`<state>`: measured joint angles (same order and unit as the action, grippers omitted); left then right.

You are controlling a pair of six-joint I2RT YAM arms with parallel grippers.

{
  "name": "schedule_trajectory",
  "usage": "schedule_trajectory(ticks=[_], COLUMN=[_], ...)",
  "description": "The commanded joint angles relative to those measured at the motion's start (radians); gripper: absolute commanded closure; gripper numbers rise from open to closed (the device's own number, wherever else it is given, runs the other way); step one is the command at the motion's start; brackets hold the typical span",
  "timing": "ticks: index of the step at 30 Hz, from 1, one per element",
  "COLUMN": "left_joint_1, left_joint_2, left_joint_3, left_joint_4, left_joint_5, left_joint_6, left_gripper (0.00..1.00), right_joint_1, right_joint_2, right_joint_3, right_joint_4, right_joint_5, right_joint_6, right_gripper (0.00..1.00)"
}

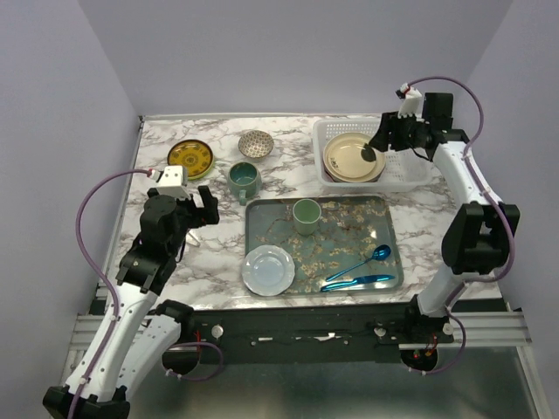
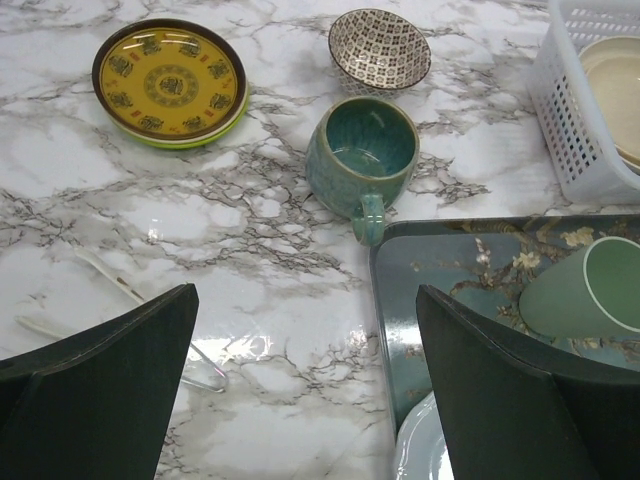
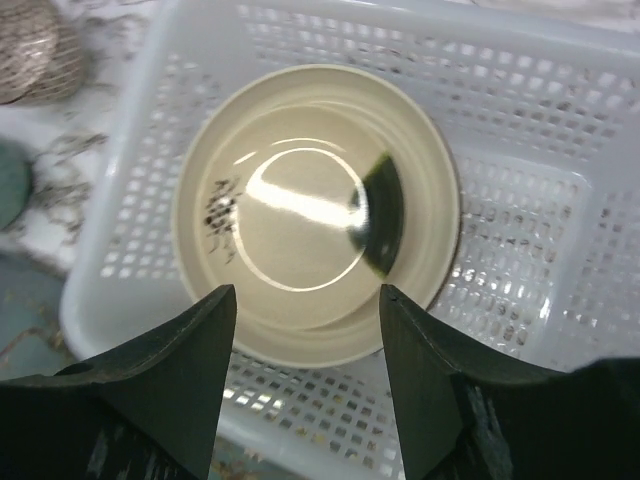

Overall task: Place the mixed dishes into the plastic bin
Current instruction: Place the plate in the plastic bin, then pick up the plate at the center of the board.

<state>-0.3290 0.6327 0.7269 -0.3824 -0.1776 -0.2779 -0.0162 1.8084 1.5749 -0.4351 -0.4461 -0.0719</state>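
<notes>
Now: right gripper (image 3: pixel 307 330) hovers over white lattice-sided plastic bin (image 3: pixel 540 90) at far right, fingers parted, gripping nothing. Round cream plate (image 3: pixel 315 215) lies flat inside the bin.

Left gripper (image 2: pixel 305 390) spread wide, empty, above near-left marble tabletop (image 2: pixel 120 220). Beyond it: dark teal handled mug (image 2: pixel 360 155), small speckled brown-white bowl (image 2: pixel 379 47), amber-yellow plate (image 2: pixel 168 78) stacked on lime green plate (image 2: pixel 175 143).

Grey blossom-patterned metal tray (image 1: pixel 266 223) lies just near of the bin, carrying pale green cup (image 1: pixel 306 216), pale blue plate (image 1: pixel 268 270), blue spoon (image 1: pixel 365 260).

plates (image 1: pixel 190 155) 4 | utensils (image 1: pixel 376 254) 3 | bowl (image 1: pixel 256 143), mug (image 1: pixel 244 178), cup (image 1: pixel 306 215), bin (image 1: pixel 327 131), tray (image 1: pixel 395 236) 1 each
</notes>
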Motion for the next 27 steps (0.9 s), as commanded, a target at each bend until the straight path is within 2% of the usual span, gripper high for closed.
schedule_trajectory(ticks=[1,5,6,11,12,18,20,27], left_joint_1=[0.103,0.197,0.212,0.287,0.295,0.366,0.39,0.478], left_joint_2=[0.03,0.09,0.103,0.218,0.237,0.419,0.494,0.715], left_joint_3=[0.0,0.0,0.0,0.002,0.003,0.032,0.052,0.208], left_joint_4=[0.057,0.095,0.106,0.206,0.223,0.318,0.326,0.33], left_joint_5=[0.153,0.277,0.337,0.463,0.486,0.484,0.475,0.471], left_joint_6=[-0.046,-0.107,-0.137,-0.256,-0.283,-0.461,-0.494,-0.468], left_gripper=[0.01,0.01,0.01,0.01,0.01,0.01,0.01,0.02], right_joint_1=[-0.002,-0.002,-0.002,-0.002,-0.002,-0.002,-0.002,-0.002], right_joint_2=[-0.205,-0.337,-0.365,-0.526,-0.579,-0.737,-0.774,-0.827], right_joint_3=[-0.087,-0.142,-0.153,-0.26,-0.288,-0.513,-0.535,-0.567], right_joint_4=[-0.073,-0.073,-0.073,-0.054,-0.045,0.07,0.079,0.078], right_joint_5=[-0.308,-0.417,-0.427,-0.491,-0.499,-0.574,-0.591,-0.623], right_joint_6=[-0.157,-0.166,-0.169,-0.178,-0.177,-0.183,-0.19,-0.206], right_gripper=[0.33,0.3,0.3,0.3,0.27,0.22,0.22,0.22])
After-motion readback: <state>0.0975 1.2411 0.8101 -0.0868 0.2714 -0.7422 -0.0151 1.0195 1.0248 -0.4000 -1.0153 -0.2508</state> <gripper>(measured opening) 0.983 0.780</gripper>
